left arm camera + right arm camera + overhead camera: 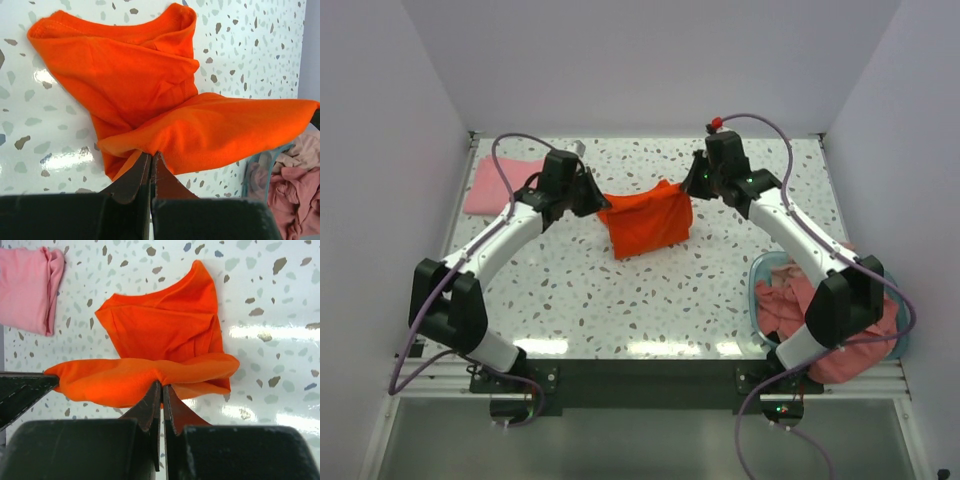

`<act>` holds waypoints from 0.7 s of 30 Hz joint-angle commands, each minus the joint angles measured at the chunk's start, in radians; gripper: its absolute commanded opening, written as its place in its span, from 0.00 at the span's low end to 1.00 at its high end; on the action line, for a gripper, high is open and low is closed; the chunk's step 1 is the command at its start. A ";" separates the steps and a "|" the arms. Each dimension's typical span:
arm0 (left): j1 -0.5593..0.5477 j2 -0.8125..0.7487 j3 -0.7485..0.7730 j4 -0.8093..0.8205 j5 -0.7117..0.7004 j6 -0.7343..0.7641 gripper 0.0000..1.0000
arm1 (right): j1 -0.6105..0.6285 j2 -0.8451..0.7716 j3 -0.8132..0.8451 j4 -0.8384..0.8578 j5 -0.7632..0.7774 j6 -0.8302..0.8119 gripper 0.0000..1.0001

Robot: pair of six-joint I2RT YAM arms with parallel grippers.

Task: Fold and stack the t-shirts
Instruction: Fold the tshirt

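Orange-red t-shirt point(645, 222) | left end effector point(594, 197), right end effector point(692, 186) pinched on it | pink t-shirt point(503, 186) far-left | teal tub point(756, 275) right

My right gripper point(161, 390) pinches the orange-red t-shirt point(160, 347); a folded pink t-shirt point(30, 287) lies far upper-left on the tabletop point(270, 290).

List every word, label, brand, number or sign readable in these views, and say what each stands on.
None: no readable text in any view.
The orange-red t-shirt, the folded pink t-shirt, the salmon-pink shirts in the teal tub, the speckled table, the left arm and the right arm show no legible print, tag or marking.
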 commanded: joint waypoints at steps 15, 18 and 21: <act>0.140 0.313 0.264 0.027 -0.040 0.026 0.00 | -0.070 0.517 0.480 -0.003 -0.074 -0.061 0.00; 0.155 0.397 0.342 -0.005 -0.085 0.014 0.00 | -0.076 0.595 0.578 -0.028 -0.057 -0.058 0.00; 0.163 0.485 0.427 -0.008 -0.138 0.016 0.35 | -0.078 0.672 0.602 0.073 -0.049 -0.067 0.25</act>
